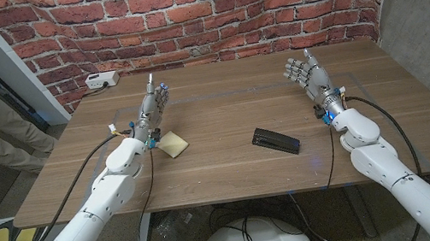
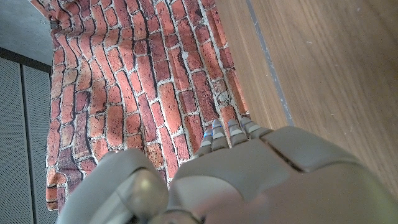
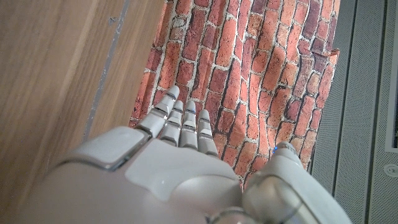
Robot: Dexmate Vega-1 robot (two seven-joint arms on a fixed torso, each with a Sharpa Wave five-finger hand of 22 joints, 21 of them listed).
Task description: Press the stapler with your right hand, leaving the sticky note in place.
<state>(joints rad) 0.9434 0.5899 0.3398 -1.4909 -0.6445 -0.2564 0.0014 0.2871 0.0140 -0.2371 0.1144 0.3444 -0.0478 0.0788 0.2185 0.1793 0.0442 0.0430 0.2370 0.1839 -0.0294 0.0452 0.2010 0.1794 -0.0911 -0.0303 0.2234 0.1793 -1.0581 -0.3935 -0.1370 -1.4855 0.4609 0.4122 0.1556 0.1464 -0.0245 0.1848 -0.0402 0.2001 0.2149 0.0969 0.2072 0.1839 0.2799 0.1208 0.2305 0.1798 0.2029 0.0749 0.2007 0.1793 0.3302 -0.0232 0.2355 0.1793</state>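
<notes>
a wooden table stands before a brick wall, a white box at its far left corner. the left hand and right hand stand raised, fingers apart, holding nothing. the stapler lies between them, nearer the right; the note lies beside the left wrist.

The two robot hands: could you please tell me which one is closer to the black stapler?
The right hand, raised open over the wooden table, is closer to the black stapler. The left hand stands beyond the yellow sticky note.
</notes>
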